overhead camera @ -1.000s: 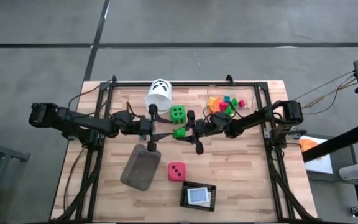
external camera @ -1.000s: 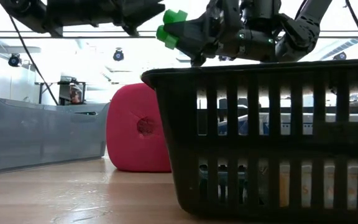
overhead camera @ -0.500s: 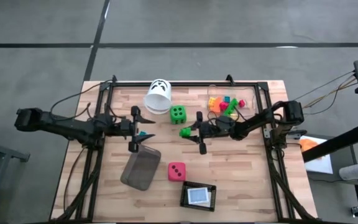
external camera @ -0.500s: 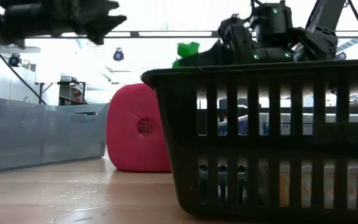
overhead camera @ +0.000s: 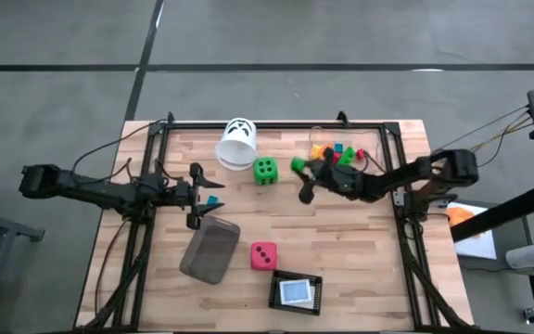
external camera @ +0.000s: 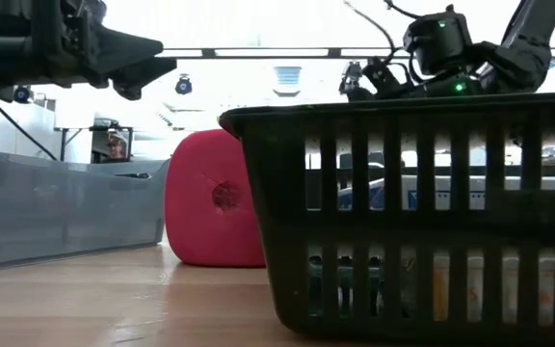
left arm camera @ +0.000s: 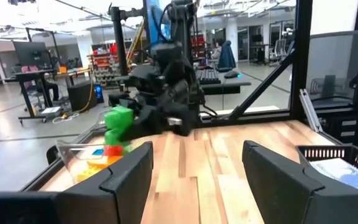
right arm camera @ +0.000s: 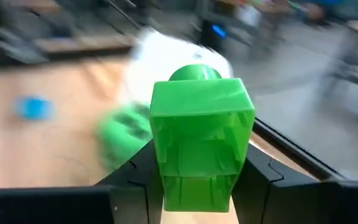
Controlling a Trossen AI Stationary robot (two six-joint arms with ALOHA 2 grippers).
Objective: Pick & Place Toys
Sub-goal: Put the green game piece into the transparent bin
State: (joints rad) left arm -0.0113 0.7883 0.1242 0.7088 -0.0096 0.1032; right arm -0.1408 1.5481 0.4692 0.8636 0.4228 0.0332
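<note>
My right gripper [overhead camera: 300, 170] is shut on a green brick [overhead camera: 297, 165] above the table, between the green die [overhead camera: 265, 170] and the clear box [overhead camera: 315, 136] that holds several bright bricks [overhead camera: 336, 153]. The right wrist view shows the brick [right arm camera: 201, 134] up close, a round stud at its far end. At the table's left my left gripper [overhead camera: 196, 195] hangs open with nothing between its fingers [left arm camera: 129, 177]. The pink-red die [overhead camera: 263, 255] rests on the wood near the front. My right gripper pinches the green brick's two opposite side walls [right arm camera: 166, 171] between its two fingers [right arm camera: 135, 177], at the brick's end nearest the wrist. The fingers reach about level from the table's right. The brick sticks out past the fingertips, lifted clear of the table.
A flat grey tray [overhead camera: 209, 250] lies under and in front of the left gripper. A black slatted basket [overhead camera: 296, 292] stands at the near edge, and a white cup with a face [overhead camera: 237, 144] lies at the far side. A black frame [overhead camera: 392, 199] edges the work area.
My left gripper has drawn back toward the table's left edge and sunk a little. My right gripper has carried the green brick away from the table's middle, toward the far right and the clear box, swinging round as it went. The brick stayed clear of the table.
</note>
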